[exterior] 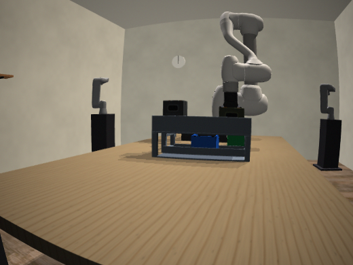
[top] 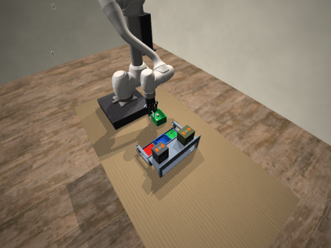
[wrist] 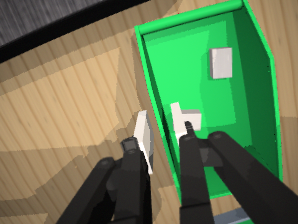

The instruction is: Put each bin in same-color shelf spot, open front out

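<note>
Straddling a long side wall of the green bin (top: 161, 120) (exterior: 235, 140) (wrist: 175, 65), the claw (top: 152, 115) (exterior: 231, 99) (wrist: 161, 119) is parted narrowly, one pad outside the wall and one inside, with gaps beside it and nothing gripped. The bin sits near the arm's end edge of the table (top: 223, 191) (exterior: 176, 197) (wrist: 65, 100), just beyond the black base slab (top: 111, 123), between it and the shelf (top: 180, 160) (exterior: 200, 125). Two pale parts lie inside (one block (wrist: 221, 63) sits well apart from the pads). On the shelf, the blue bin (top: 162, 140) (exterior: 205, 141) stands between the bare red mark (top: 148, 150) and green mark (top: 172, 134). Two dark boxes, a grey one (top: 160, 152) (exterior: 175, 108) and an olive one (top: 186, 135) (exterior: 231, 111), rest on the upper board.
</note>
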You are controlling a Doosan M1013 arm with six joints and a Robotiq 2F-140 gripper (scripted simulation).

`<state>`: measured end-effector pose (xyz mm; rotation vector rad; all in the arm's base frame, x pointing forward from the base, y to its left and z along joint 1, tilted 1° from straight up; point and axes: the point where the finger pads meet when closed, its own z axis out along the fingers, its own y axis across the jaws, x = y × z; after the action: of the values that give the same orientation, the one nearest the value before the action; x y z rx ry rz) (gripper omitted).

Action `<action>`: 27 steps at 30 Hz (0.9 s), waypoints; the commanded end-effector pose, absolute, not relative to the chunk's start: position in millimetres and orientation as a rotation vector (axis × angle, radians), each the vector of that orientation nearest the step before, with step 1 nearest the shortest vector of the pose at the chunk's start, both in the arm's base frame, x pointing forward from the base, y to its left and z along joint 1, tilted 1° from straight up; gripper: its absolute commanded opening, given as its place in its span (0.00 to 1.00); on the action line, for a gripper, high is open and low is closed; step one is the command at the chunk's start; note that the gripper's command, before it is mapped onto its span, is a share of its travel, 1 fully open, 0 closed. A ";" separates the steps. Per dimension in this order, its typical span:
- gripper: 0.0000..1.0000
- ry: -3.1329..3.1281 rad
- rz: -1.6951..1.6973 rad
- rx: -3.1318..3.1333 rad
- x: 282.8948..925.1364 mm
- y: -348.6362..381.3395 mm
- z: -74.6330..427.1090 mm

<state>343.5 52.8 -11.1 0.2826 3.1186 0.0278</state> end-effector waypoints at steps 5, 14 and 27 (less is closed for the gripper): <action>0.24 3.119 0.028 0.283 343.5 52.9 -11.1; 0.10 3.119 0.028 0.283 343.5 52.9 -11.1; 0.10 3.119 0.028 0.283 343.5 52.9 -11.2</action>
<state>343.6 52.8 -11.1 0.2826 3.1185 0.0279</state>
